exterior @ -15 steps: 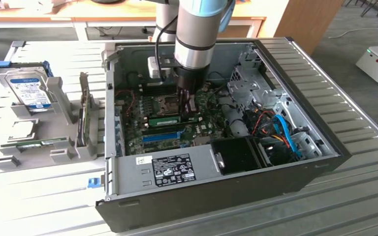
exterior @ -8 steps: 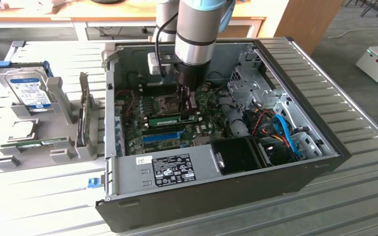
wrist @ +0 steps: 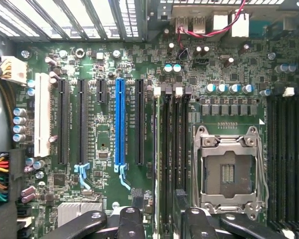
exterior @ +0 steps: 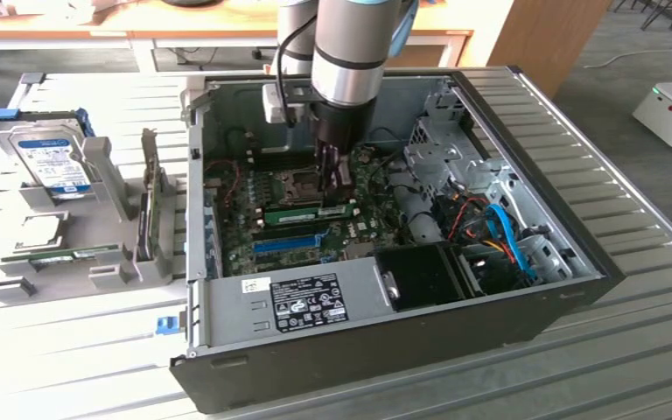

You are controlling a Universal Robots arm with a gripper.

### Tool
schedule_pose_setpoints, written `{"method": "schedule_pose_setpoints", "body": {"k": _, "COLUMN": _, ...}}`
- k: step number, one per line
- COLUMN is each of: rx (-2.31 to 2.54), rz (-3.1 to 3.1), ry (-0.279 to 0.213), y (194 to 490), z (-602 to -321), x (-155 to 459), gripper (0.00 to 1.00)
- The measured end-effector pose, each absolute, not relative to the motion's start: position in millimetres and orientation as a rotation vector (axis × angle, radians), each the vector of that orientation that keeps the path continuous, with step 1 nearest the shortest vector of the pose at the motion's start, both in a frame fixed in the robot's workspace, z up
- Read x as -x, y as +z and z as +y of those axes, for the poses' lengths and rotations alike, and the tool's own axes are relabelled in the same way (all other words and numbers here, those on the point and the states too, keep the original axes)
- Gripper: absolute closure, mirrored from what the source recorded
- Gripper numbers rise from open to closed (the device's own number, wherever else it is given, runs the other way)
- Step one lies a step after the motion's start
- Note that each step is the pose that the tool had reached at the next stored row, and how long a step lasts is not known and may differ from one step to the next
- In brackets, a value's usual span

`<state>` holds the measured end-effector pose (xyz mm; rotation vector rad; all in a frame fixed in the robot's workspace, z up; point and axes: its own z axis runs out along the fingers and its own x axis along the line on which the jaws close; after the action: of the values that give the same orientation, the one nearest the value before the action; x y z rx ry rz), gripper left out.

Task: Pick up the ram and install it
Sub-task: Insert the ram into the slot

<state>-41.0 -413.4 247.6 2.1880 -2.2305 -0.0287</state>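
Fingers (wrist: pixel 136 200) of the gripper (exterior: pixel 339 194) stand apart, released, straddling the memory slots. The ram (exterior: pixel 309 213) stands on edge in a slot just below the gripper, between the CPU socket (wrist: pixel 228 172) and the blue slot strip (wrist: pixel 120 122). Red and blue cables (exterior: pixel 493 232) crowd the computer case (exterior: pixel 371 363) at the exterior view's right. The exterior view takes in a grey rack (exterior: pixel 101 171) with a hard drive (exterior: pixel 53 157) and a second green stick (exterior: pixel 73 255); the wrist view looks straight down on the motherboard (wrist: pixel 102 124).

A lab: an opened computer case (exterior: pixel 312 302) on a slatted metal workbench (exterior: pixel 616 350).
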Motion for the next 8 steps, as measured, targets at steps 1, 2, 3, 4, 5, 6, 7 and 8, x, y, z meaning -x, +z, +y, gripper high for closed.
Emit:
{"method": "schedule_pose_setpoints", "body": {"k": 1, "rx": -2.188, "rz": -2.230, "ry": -0.029, "y": 248.8, "z": -413.4, "x": 41.0, "gripper": 0.63}}
{"method": "schedule_pose_setpoints", "body": {"k": 2, "rx": -2.188, "rz": -2.230, "ry": -0.029, "y": 249.9, "z": -413.4, "x": 41.0, "gripper": 0.63}}
{"method": "schedule_pose_setpoints", "body": {"k": 3, "rx": -2.188, "rz": -2.230, "ry": -0.029, "y": 250.8, "z": -413.4, "x": 41.0, "gripper": 0.63}}
{"method": "schedule_pose_setpoints", "body": {"k": 4, "rx": -2.188, "rz": -2.230, "ry": -0.029, "y": 251.8, "z": -413.4, "x": 41.0, "gripper": 0.63}}
{"method": "schedule_pose_setpoints", "body": {"k": 5, "rx": -2.188, "rz": -2.231, "ry": -0.029, "y": 252.8, "z": -413.4, "x": 41.0, "gripper": 0.63}}
{"method": "schedule_pose_setpoints", "body": {"k": 6, "rx": -2.188, "rz": -2.231, "ry": -0.029, "y": 253.9, "z": -413.4, "x": 41.0, "gripper": 0.63}}
{"method": "schedule_pose_setpoints", "body": {"k": 7, "rx": -2.188, "rz": -2.230, "ry": -0.029, "y": 255.1, "z": -413.4, "x": 41.0, "gripper": 0.63}}
{"method": "schedule_pose_setpoints", "body": {"k": 8, "rx": -2.188, "rz": -2.230, "ry": -0.029, "y": 256.2, "z": -413.4, "x": 41.0, "gripper": 0.63}}
